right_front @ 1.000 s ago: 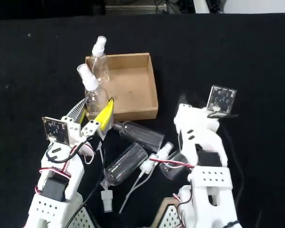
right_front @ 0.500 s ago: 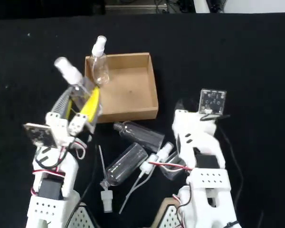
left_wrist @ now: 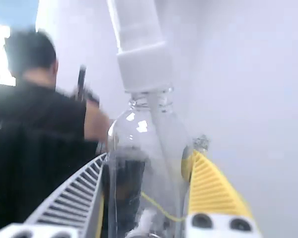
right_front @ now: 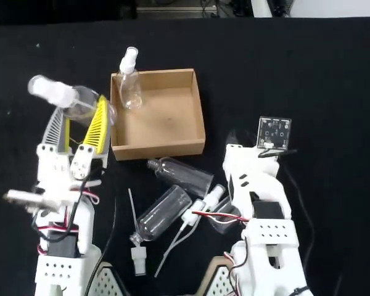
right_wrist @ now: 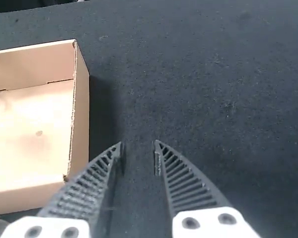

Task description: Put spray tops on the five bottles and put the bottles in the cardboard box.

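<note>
Progress looks partial: one capped bottle (right_front: 130, 86) stands in the far left corner of the cardboard box (right_front: 160, 149), and a second, the held bottle (left_wrist: 149, 144), is up off the bench (right_front: 308, 80) in the left gripper (right_front: 80, 108), just left of the box's left wall. The yellow and white fingers (left_wrist: 208, 188) are clamped on its clear body from either side, below the shoulder. This leaves its spray top (right_front: 46, 88) free and keeps the grip off the part that could twist loose. The bottle leans away to the far left, so it would need bringing right and standing more upright to clear the wall and go in. The right gripper (right_wrist: 138, 146) hangs low over bare bench just right of the box, fingers a little apart with nothing between them. I judge it is placed out of the left arm's path yet near the remaining work. That work lies on the near side of the box: an uncapped bottle (right_front: 184, 176) on its side just beside the near wall, a second uncapped bottle (right_front: 162, 213) nearer, and a third bottle (right_front: 227, 219) partly under the right arm. A loose spray top (right_front: 196, 214) with its dip tube lies among them, and a small white top (right_front: 137, 259) sits just on the near side of the second one's neck. Whether the third bottle is capped I cannot tell.
</note>
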`<state>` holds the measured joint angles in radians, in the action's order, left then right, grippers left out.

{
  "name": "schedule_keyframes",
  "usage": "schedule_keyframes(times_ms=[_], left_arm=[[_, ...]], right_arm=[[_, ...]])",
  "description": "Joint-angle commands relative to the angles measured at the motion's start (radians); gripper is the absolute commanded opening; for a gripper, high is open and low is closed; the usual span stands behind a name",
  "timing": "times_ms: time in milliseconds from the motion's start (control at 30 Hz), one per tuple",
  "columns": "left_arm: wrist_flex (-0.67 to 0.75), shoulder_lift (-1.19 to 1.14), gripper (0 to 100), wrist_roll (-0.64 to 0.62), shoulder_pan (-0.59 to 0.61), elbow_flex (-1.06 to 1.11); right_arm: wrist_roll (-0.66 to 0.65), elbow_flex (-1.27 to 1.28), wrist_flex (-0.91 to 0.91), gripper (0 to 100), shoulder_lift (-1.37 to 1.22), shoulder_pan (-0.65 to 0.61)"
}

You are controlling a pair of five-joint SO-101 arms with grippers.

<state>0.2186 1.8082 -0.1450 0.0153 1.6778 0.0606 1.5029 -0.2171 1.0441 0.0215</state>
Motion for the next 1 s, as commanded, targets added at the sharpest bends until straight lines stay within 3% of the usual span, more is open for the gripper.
schedule_keyframes(times_ms=[0, 200, 533, 767, 967], left_arm=[[0.101, 0.003, 3, -0.002, 0.002, 0.004], [0.107, -0.107, 3, 0.0, 0.007, -0.076], [0.13, -0.637, 3, -0.002, -0.018, -0.318], [0.493, -0.873, 3, -0.002, -0.093, -0.248], [0.664, -1.138, 3, 0.0, -0.09, -0.282]], right_arm=[[-0.006, -0.01, 0.029, 6.6, 0.036, -0.012], [-0.005, -0.008, 0.029, 6.6, 0.036, -0.012], [-0.003, -0.007, 0.029, 6.7, 0.036, 0.014], [-0.003, -0.007, 0.031, 6.7, 0.036, 0.018], [-0.003, -0.007, 0.031, 6.7, 0.036, 0.018]])
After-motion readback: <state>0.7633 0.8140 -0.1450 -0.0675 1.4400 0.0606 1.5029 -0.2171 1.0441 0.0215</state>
